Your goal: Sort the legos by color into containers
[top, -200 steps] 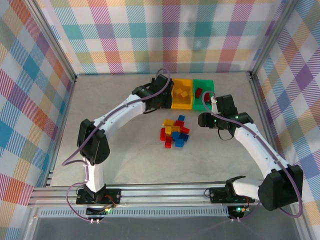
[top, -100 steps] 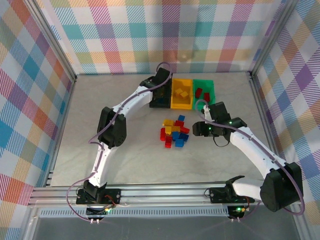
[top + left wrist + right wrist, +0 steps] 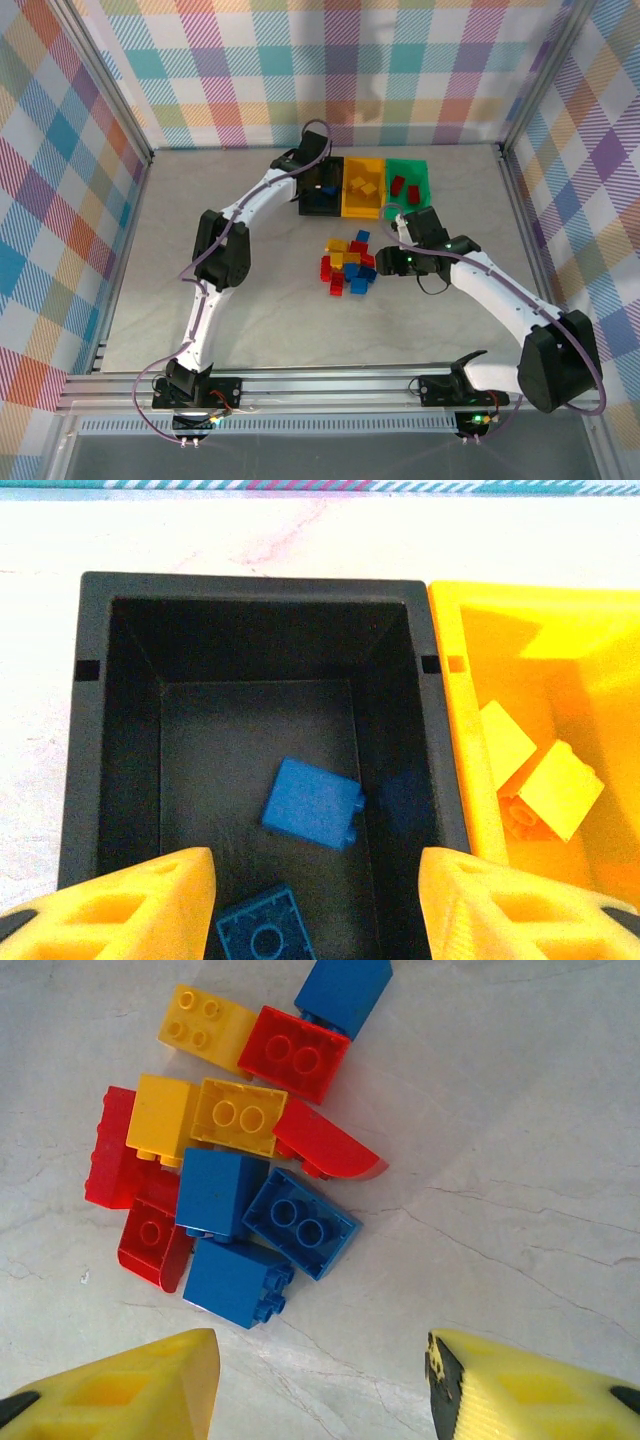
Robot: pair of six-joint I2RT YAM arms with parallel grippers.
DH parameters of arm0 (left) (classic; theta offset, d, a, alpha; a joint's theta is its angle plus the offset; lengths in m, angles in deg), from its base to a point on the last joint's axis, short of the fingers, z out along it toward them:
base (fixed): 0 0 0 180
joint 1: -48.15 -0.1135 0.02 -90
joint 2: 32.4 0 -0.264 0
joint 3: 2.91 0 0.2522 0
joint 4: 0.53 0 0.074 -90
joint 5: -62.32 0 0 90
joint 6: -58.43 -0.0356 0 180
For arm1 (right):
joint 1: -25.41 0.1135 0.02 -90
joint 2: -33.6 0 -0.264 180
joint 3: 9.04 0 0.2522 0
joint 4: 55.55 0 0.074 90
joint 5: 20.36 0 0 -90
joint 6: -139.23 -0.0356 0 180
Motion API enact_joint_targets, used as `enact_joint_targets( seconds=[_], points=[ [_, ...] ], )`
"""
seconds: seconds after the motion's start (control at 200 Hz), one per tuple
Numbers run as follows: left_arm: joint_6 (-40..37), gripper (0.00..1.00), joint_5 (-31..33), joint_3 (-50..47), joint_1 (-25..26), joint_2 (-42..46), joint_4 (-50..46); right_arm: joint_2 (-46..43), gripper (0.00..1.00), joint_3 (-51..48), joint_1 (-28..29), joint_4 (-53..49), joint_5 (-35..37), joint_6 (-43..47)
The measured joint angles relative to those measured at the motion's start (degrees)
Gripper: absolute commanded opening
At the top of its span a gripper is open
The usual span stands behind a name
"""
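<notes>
Bins, top view: three in a row at the far middle of the surface [image 3: 250,290], side walls touching. The black bin [image 3: 320,208] is on the left, the yellow bin [image 3: 364,213] in the centre, the green bin [image 3: 421,170] on the right.
Contents, top view: yellow bricks [image 3: 360,184] in the yellow bin, red bricks [image 3: 403,185] in the green bin.
Loose legos, top view: mixed pile [image 3: 348,268] of red, yellow and blue on the bare surface, just to the near side of the bins.
Left arm, top view: stretched long, left hand [image 3: 322,181] over the black bin.
Right arm, top view: right hand [image 3: 383,262] just beside the pile's right edge; too small here to tell how the jaws stand.
Black bin, left wrist view: one blue brick [image 3: 312,803] lies tilted near the middle of the floor. A second blue brick [image 3: 265,928], hollow underside up, sits at the frame's lower edge.
Left fingers [image 3: 130,905], left wrist view: spread apart above the bin, the second blue brick between them but touching neither; nothing clamped.
Yellow bin, left wrist view: tight against the black bin's right wall, two yellow bricks lying together inside.
Pile, right wrist view: bricks packed close, touching and overlapping; the blue ones lie nearest the hand.
Right fingers [image 3: 120,1385], right wrist view: wide apart, bare surface between them, nothing held, the pile just ahead.
</notes>
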Motion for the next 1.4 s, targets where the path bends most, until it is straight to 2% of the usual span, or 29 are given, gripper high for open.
enact_joint_targets(
  seconds=[0.08,0.18,0.465,0.625,0.8,1.06,1.4],
  points=[
    [0.00,0.58,-0.15,-1.09,0.02,0.44,0.46,0.26,0.58,0.24,0.07,-0.15,0.39,0.00],
    [0.24,0.59,-0.46,-7.74,0.02,3.91,1.53,1.57,0.58,2.08,0.04,-0.44,1.29,0.09],
    [2.27,0.61,-0.61,-28.92,0.02,23.02,1.79,8.94,0.55,8.83,0.04,-0.42,1.99,5.99],
    [4.00,0.61,-0.61,-37.11,0.20,32.63,1.70,14.97,0.54,11.96,0.04,-1.05,2.03,9.57],
    [5.99,0.61,-0.50,-44.50,1.62,39.15,1.36,19.91,0.56,12.57,0.04,-0.96,2.01,11.06],
    [8.02,0.61,-0.37,-48.43,4.94,43.06,0.37,24.15,0.57,12.90,0.11,0.11,1.09,13.42],
    [8.02,0.61,0.85,-48.43,4.96,43.56,-1.38,28.65,0.56,14.67,0.66,1.46,0.74,14.27]
  ],
)
